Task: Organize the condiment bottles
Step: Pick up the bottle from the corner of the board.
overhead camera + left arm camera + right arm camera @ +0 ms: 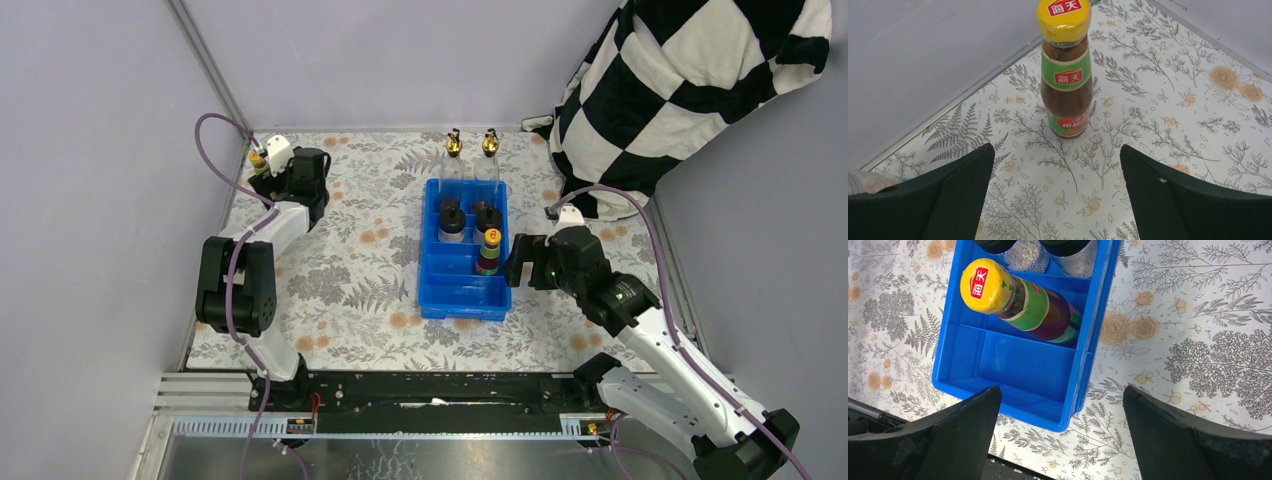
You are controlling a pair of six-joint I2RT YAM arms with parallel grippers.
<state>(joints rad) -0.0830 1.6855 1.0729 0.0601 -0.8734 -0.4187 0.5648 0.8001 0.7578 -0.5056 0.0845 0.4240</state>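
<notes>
Left tool [1055,152] wide open, empty, low over table [1173,125], facing sauce bottle [1066,75] upright in far-left corner (no contact). Centre: tray [465,300] holds black-capped pair [452,220], second sauce bottle [489,250] just nearer; gold-spouted pair [453,150] at tray's far end. Right tool [1061,390] wide open, empty, by tray's right wall.

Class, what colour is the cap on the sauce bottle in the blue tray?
The cap is yellow, marked in red; clearest in the right wrist view.
</notes>
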